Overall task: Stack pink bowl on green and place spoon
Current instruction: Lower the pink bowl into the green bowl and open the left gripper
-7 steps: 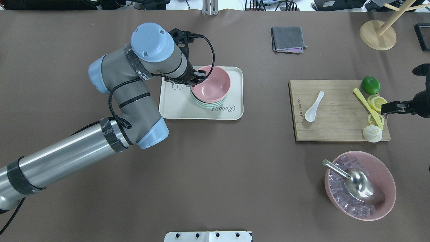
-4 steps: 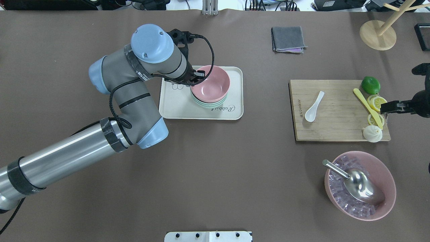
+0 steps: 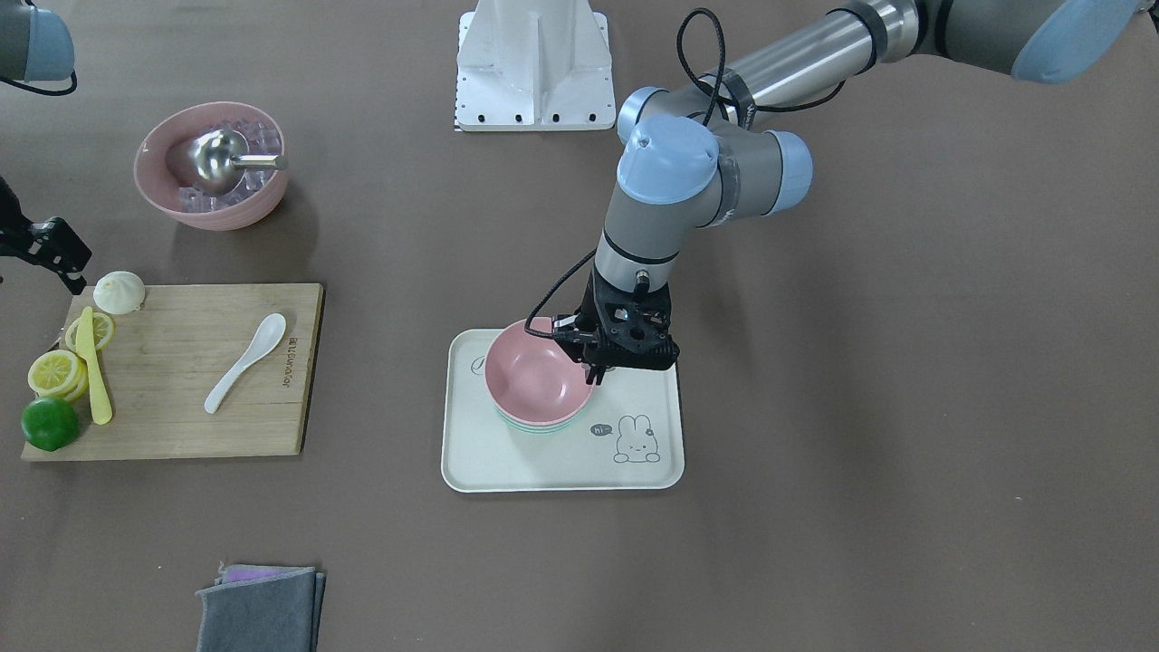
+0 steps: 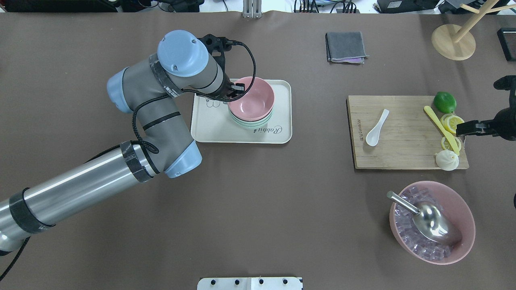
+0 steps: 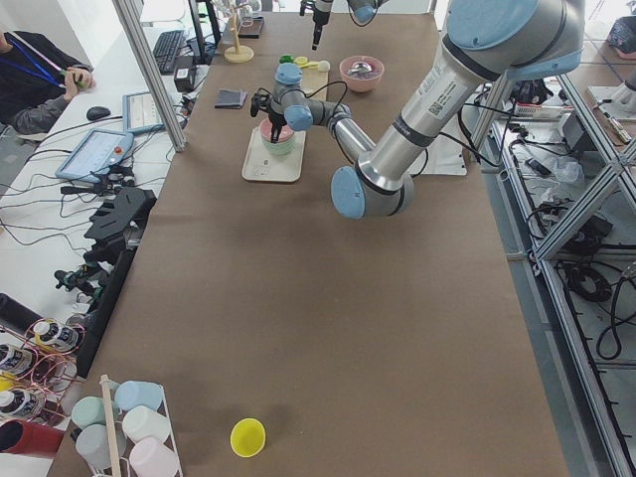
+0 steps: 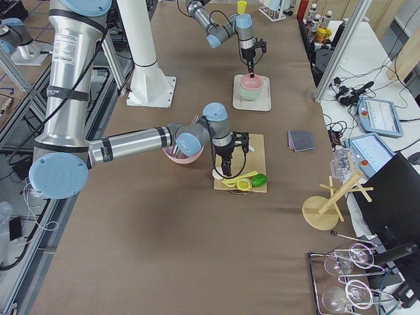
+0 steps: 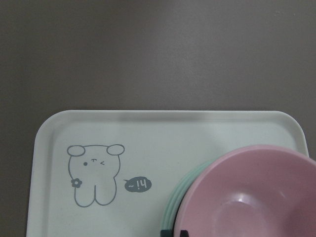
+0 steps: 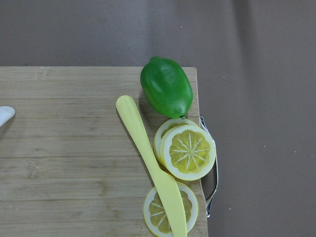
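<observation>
The tray (image 4: 209,129) sits left of centre on the bench (image 4: 258,209), well apart from the board (image 4: 403,149) on the right. A grey cloth (image 4: 346,46) lies far of both. Near the board stands an ice bowl (image 4: 463,205) with a steel scoop (image 4: 433,225) in it.

The board's right side is crowded with a knife (image 4: 439,127), lemon slices (image 4: 452,122), a lime (image 4: 445,102) and a bun (image 4: 447,160). My right jaws hang at that edge, beside the lemons. I cannot tell how wide they stand.

The white spoon (image 4: 375,129) lies alone on the board's left part, scoop end nearest me.

My left jaws are pinched on the left rim of the pink bowl (image 4: 252,105). It is plain, empty and upright, nested on the green bowl (image 4: 246,124) on the tray. Only pale green rim shows beneath.
</observation>
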Tool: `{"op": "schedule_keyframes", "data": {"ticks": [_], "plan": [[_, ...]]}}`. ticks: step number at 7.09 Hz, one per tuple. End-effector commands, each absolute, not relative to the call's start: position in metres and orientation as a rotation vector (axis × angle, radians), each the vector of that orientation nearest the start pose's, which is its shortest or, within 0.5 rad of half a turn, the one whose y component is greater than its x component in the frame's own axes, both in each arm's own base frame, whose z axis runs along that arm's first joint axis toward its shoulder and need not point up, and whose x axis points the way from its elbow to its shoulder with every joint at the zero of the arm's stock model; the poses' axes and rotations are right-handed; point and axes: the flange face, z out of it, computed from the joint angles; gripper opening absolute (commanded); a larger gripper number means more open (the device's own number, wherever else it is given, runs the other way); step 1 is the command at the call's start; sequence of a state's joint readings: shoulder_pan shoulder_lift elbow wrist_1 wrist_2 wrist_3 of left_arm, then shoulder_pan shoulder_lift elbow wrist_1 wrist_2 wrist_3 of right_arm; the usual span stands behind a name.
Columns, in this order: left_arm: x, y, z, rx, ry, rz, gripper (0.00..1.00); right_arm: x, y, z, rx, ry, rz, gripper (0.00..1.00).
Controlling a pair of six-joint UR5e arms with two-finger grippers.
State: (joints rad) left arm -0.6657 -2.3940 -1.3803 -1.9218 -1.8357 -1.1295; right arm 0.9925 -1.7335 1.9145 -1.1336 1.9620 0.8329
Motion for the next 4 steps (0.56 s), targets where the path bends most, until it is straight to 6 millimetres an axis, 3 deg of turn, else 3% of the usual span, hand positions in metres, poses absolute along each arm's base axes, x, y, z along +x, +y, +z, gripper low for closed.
{"op": "schedule_keyframes", "data": {"ticks": [1, 3, 4], "plan": [[0.538, -0.558, 0.196, 0.323, 0.977, -0.068, 0.97, -0.167, -0.430, 0.529, 0.219, -0.684, 0.123, 1.00], [0.549, -0.551, 0.195, 0.373, 0.985, -0.073, 0.98, -0.167, -0.431, 0.529, 0.219, -0.684, 0.123, 1.00], [0.545, -0.551, 0.186, 0.375, 1.001, -0.072, 0.98, -0.167, -0.431, 0.528, 0.221, -0.685, 0.121, 1.00]]}}
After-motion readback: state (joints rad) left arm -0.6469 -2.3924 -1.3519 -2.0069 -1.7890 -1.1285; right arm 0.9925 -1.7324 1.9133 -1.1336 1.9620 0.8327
